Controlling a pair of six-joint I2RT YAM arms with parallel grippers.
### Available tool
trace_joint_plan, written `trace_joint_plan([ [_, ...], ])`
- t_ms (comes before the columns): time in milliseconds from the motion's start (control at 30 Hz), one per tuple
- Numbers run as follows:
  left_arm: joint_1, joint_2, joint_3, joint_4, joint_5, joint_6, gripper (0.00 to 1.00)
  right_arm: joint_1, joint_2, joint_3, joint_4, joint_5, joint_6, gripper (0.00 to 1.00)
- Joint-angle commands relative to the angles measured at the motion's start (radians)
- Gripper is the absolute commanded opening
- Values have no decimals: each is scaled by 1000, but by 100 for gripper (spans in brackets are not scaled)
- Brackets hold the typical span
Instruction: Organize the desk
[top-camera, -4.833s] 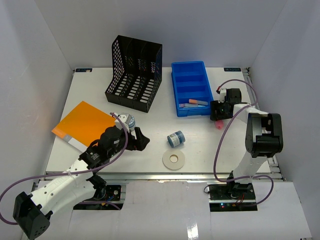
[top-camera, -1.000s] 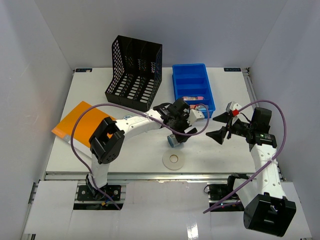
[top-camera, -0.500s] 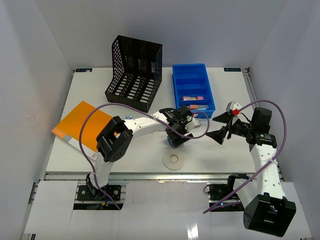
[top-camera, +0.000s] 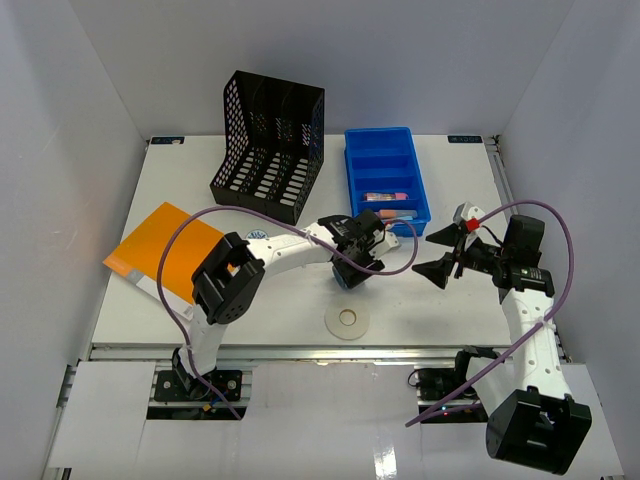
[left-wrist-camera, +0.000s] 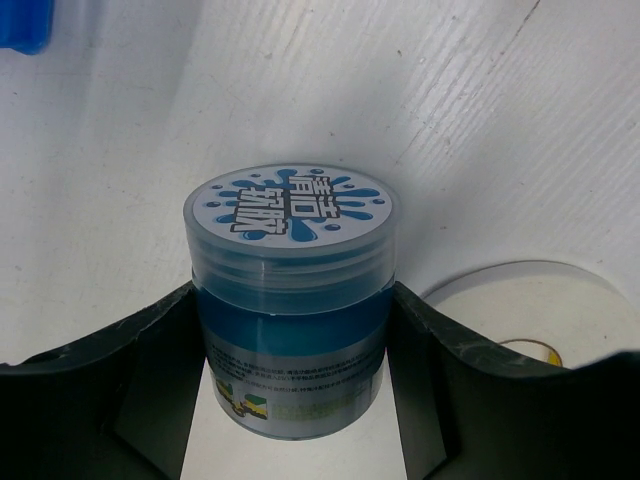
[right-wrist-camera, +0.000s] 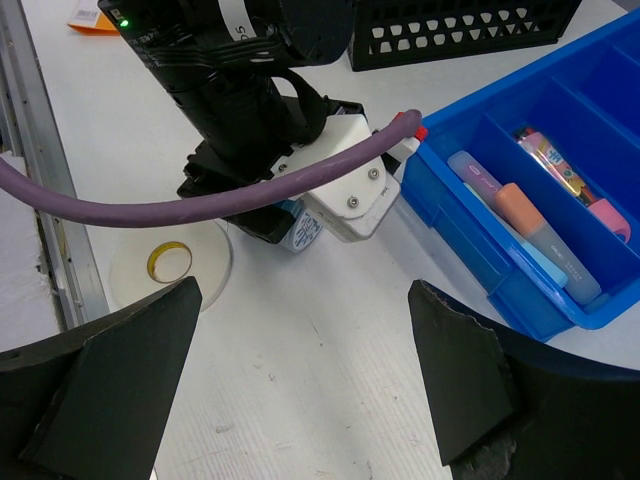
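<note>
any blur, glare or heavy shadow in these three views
Top view: even light, soft shadows, a bright glare strip along the near rail of the desk. Left wrist view: the jar is sharp with a readable lid, the tape roll beside it nearly blends into the white surface. Right wrist view: the blue tray is crisp, the fingers of the right tool dark and soft.

On the desk (top-camera: 450, 310) a jar (left-wrist-camera: 290, 330), tape roll (top-camera: 347, 320) just before it, compartment tray (top-camera: 382, 162) behind, file rack (top-camera: 268, 150) left of tray.
</note>
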Motion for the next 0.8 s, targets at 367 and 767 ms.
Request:
trace_joint_plan([
  [367, 101, 85, 612, 26, -29, 304, 12, -24, -12, 6, 10, -42, 32, 90],
  [767, 228, 327, 729, 606, 118, 509, 13, -30, 69, 13, -22, -68, 22, 90],
])
